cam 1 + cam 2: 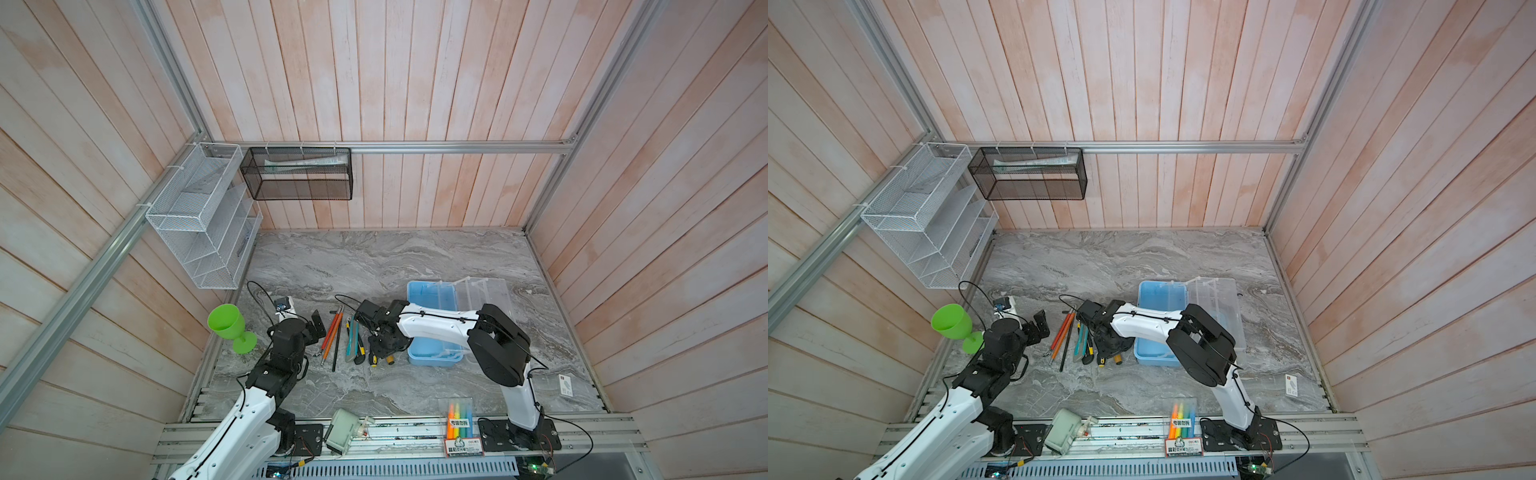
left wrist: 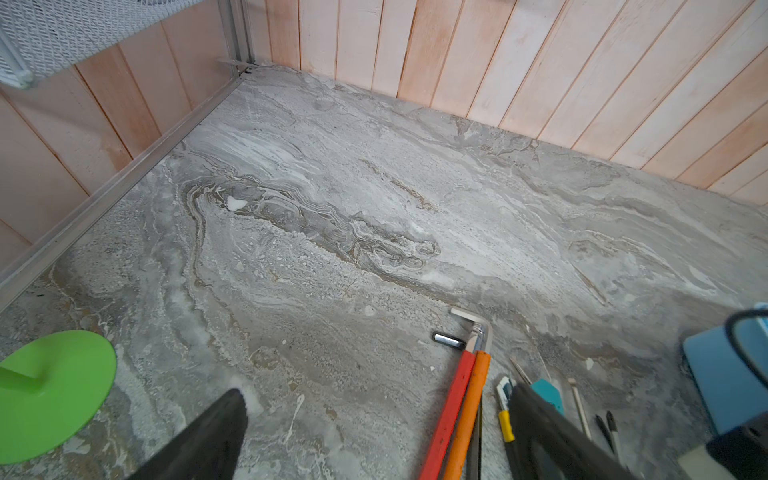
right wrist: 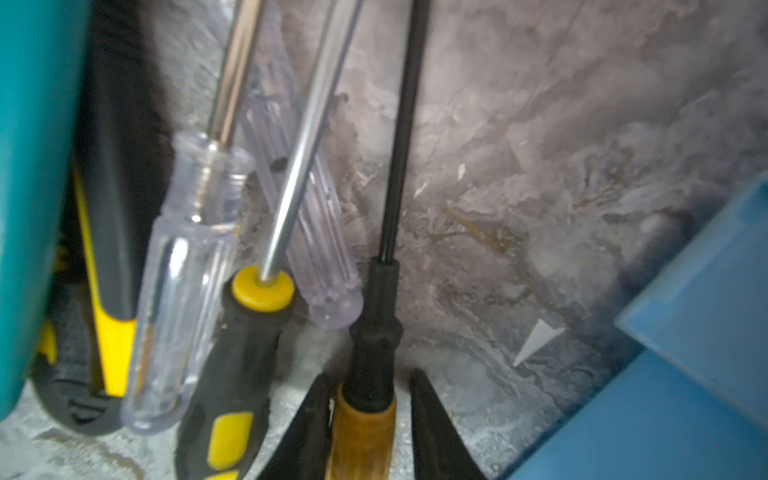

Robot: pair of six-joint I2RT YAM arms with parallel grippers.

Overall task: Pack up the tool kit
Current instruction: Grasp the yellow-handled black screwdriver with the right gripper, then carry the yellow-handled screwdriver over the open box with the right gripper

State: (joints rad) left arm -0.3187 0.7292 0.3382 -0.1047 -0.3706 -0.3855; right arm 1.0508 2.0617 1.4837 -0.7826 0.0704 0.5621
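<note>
Marble tabletop (image 1: 374,266), tools (image 1: 336,336), blue case (image 1: 430,295), goblet (image 1: 232,326)

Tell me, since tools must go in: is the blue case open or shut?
Open: the blue case lies with its clear lid swung flat beside it.

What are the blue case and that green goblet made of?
Both look like plastic. The case is pale blue and matt, with a see-through lid folded back. The goblet is one even bright green, smooth, with a soft sheen.
</note>
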